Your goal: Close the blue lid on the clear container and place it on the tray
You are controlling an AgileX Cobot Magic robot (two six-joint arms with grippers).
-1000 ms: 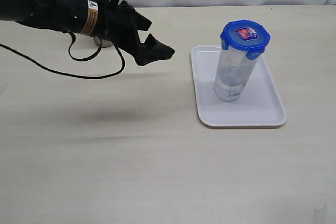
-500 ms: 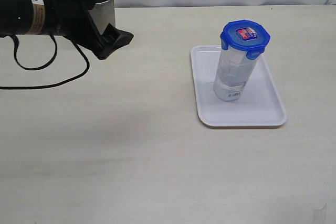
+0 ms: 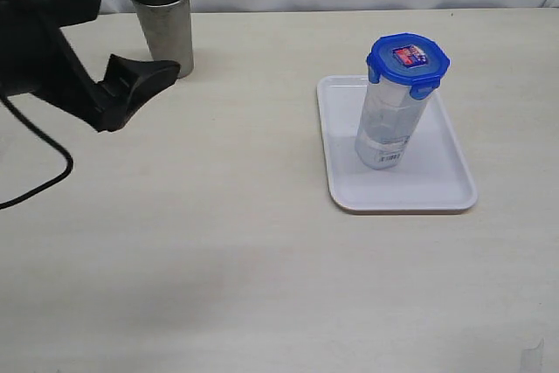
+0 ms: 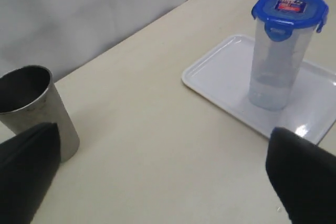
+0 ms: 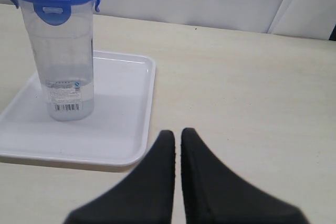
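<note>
Blue lid [image 3: 408, 60] is sitting on the mouth of the clear container [image 3: 389, 124], sticker face up. The flaps that show are lying folded down against the container's rim. The container is standing upright on the tray [image 3: 345, 185], barcode label low on its wall, base roughly mid-tray. White tray floor is showing on every side of the base, and the container is touching no part of the raised rim.

Left hand [image 4: 163, 129] is hovering over the far-left part of the tabletop [image 3: 262, 268], jaws spread wide and holding nothing. Its fingers are framing the left wrist view at either side with bare tabletop between them. One finger is lying just beside a grey metal cup [image 3: 163, 24], and I cannot tell whether they are touching. The cup is standing upright near the tabletop's rear edge, where the surface is meeting a white backdrop. A black cable [image 3: 44, 183] is trailing from the left arm across the tabletop's left margin.

Right hand [image 5: 177, 135] is not appearing in the exterior view. In the right wrist view its jaws are drawn narrow, only a thin slit between the fingers, gripping nothing. The fingertips are pointing past the tray's rounded corner without touching the rim.

Open room: a broad bare stretch of tabletop is lying between the left hand and the tray, and another is running along the whole near side.
</note>
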